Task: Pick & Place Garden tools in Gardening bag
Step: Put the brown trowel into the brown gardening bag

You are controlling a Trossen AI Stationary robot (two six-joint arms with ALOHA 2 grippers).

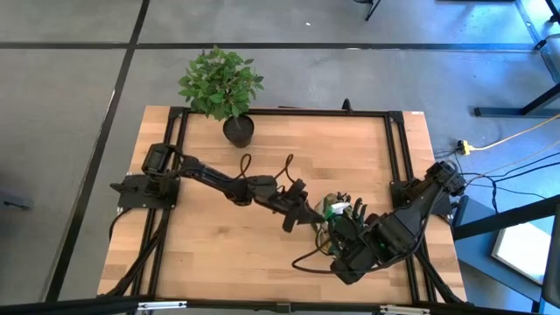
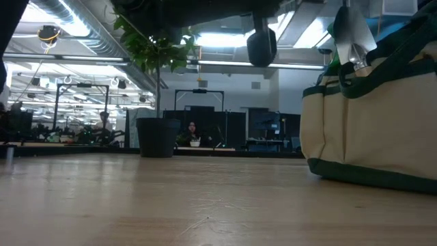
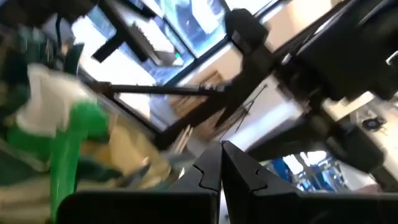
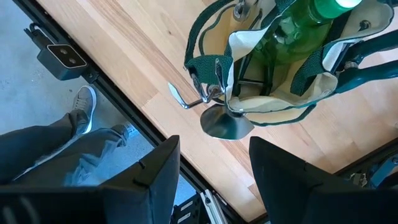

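Note:
The gardening bag [image 4: 280, 93] stands on the table's right half, mostly hidden under my right arm in the high view [image 1: 331, 208]. A green spray bottle [image 4: 292, 37] stands inside it. A metal trowel blade [image 4: 227, 121] sticks out of a side pocket and shows above the rim [image 2: 351, 37] in the low view. My right gripper [image 4: 214, 180] hangs open above the bag's near side, pointing down, with nothing between its fingers. My left gripper [image 3: 221, 165] is shut and empty, held level just left of the bag [image 1: 296, 217], with the bottle [image 3: 68, 143] ahead of it.
A leafy plant in a black pot [image 1: 229, 96] stands at the table's far edge. Black frame rails [image 1: 398, 149] run along the table's sides. A person's leg and shoe [image 4: 78, 112] show beyond the table edge. Bare wood [image 1: 201, 254] lies left of the bag.

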